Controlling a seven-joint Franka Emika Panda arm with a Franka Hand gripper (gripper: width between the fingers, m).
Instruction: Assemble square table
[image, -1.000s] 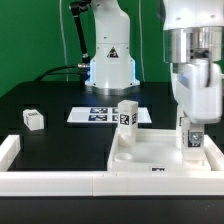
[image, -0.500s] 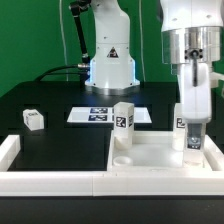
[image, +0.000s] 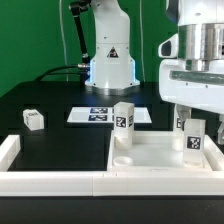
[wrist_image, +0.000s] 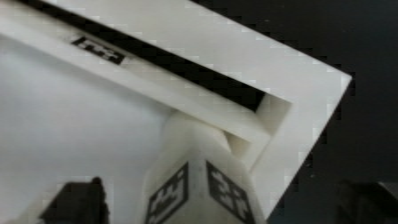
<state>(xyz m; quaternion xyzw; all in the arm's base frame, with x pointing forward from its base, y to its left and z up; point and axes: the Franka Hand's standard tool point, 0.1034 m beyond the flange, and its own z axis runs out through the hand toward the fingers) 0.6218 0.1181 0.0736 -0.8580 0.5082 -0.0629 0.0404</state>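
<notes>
Exterior view: square tabletop flat on the black surface, at the exterior view's right, against the white L-shaped rail.
Legs standing: three upright on the tabletop. Near-corner leg at the exterior view's right, another behind it, far-corner leg toward the middle.
Leg outstanding: loose leg on the surface at the exterior view's left, well apart from the tabletop.
Jaws: spread wide, gripping nothing; directly over the near-corner leg, tips about level with its top.
Wrist view: near-corner leg between the two dark fingertips, a clear gap on either side, touching neither.
Key relation: near-corner leg straight below the jaws, long axis vertical; loose leg far off toward the exterior view's left, past the marker board.
Step, judged: letting go of a seated leg; whether it is fully home cannot be told.
Next, judged: close on the near-corner leg again.
Risk: any sideways drift on closing could nudge the near-corner leg.
</notes>
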